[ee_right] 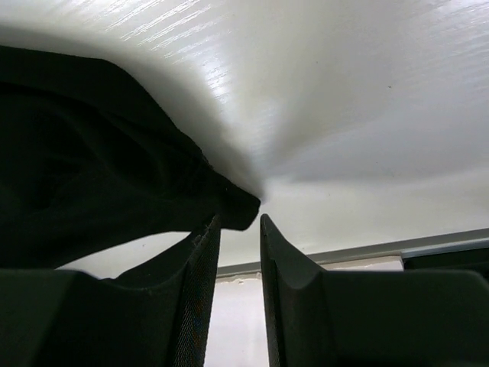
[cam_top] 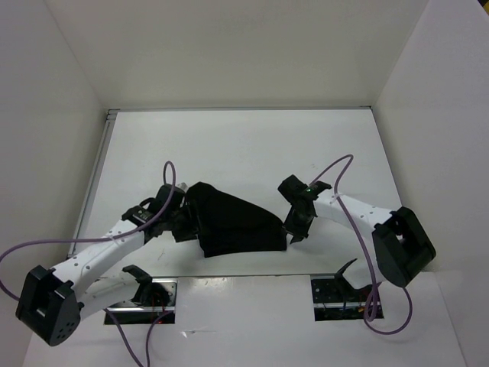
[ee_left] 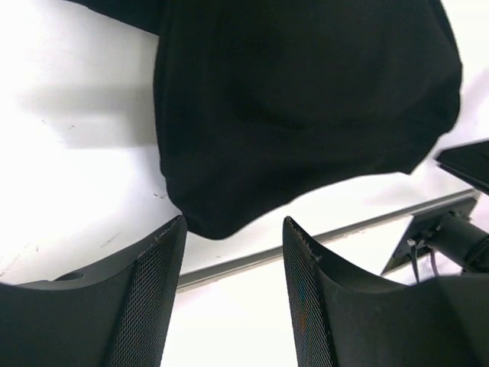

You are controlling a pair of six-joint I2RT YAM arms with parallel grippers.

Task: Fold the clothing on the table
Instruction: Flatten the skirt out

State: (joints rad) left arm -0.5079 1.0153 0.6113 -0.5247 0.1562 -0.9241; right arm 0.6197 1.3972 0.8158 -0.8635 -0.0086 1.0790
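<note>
Clothing (cam_top: 229,225) lay as a rough dark wedge at lower centre of the overhead frame, on the table (cam_top: 229,145) and close to its near rail (cam_top: 252,274). Your left gripper (ee_left: 234,222) sat at the wedge's left edge with its claw part open and nothing between the fingers, the cloth lying just beyond the tips. Your right gripper (ee_right: 240,222) sat at the wedge's right corner, its claw parted by a narrow gap that showed only white tabletop, with the corner of the fabric right at the tips.

By my reading you were between grips on a fold, so you needed to bring each claw down to a near corner of the cloth and close it; a dragged finger could have pulled the floppy hem back open. The lay looked lumpy rather than flat, so a smoothing pass or a fresh pinch at the near corners seemed due.

Matte white tabletop filled the centre of the frame; plain white walls (cam_top: 229,46) closed it in at top, left and right.
</note>
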